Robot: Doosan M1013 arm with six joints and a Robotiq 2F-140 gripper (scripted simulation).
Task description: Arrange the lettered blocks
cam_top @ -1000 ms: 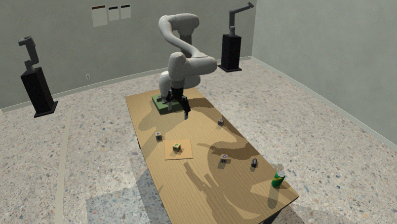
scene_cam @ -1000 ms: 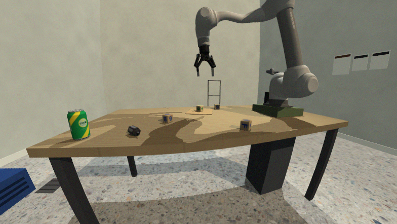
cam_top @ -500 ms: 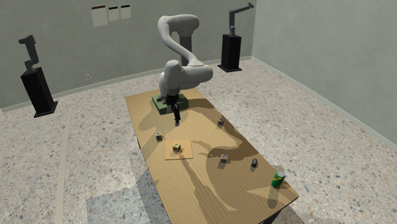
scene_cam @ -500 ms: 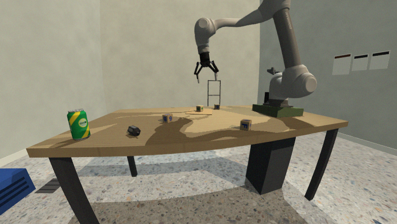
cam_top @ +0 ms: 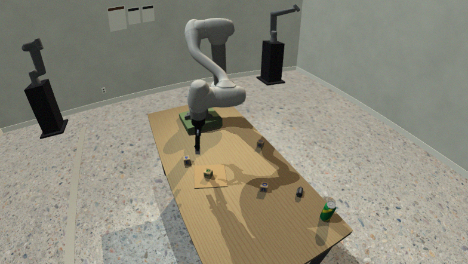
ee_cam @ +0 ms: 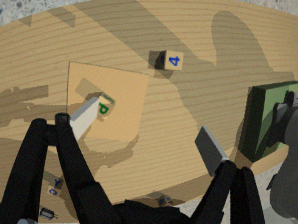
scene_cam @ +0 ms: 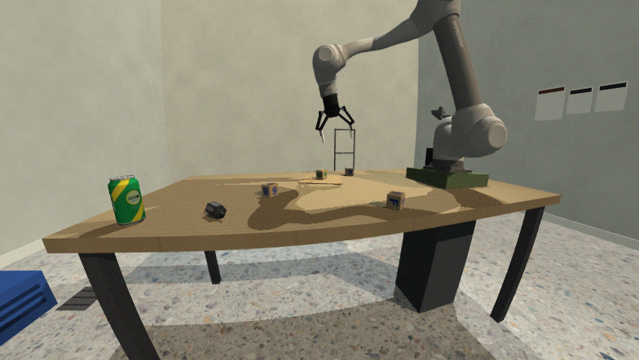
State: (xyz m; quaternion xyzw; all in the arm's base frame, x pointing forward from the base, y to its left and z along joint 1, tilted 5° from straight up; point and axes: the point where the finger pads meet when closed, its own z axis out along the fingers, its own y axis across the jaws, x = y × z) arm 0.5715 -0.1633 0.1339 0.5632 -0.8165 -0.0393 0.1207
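Green-lettered block on tan mat mid-table; blue-marked blocks off it, one showing a 4. Gripper high above, spread wide, empty. Green-yellow can, label illegible.

The arm hangs bent, fingers spread wide, empty.

Tan wood-grain tabletop crossed by darker brown shadow bands; pale tan mat; 4 tan blocks, 1 with a green mark, 3 with blue marks; green can with yellow diagonal stripes; black claw; pale grey arm on a green base; speckled grey floor
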